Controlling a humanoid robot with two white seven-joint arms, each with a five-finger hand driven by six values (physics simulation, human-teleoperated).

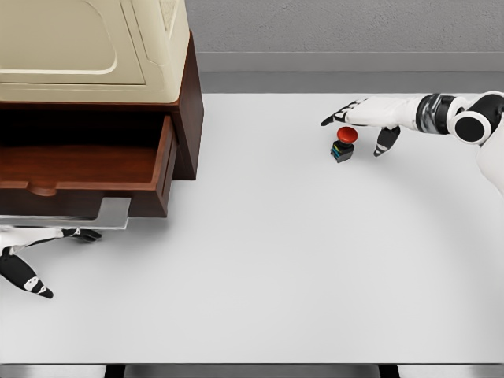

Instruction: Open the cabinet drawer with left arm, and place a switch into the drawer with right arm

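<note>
A dark wooden cabinet (pixel 187 110) with a cream top stands at the table's far left. Its drawer (pixel 87 169) is pulled out, and the inside shows nothing in it. A silver handle (pixel 110 214) runs along the drawer front. My left hand (pixel 31 260) sits just below that handle at the left edge, fingers spread and holding nothing. The switch (pixel 343 145), a small black box with a red mushroom button, stands on the table at the right. My right hand (pixel 364 122) hovers over and just behind it, fingers spread, not closed on it.
The white table (pixel 268 260) stretches wide between the drawer and the switch. A grey wall (pixel 339 31) runs behind the table's far edge.
</note>
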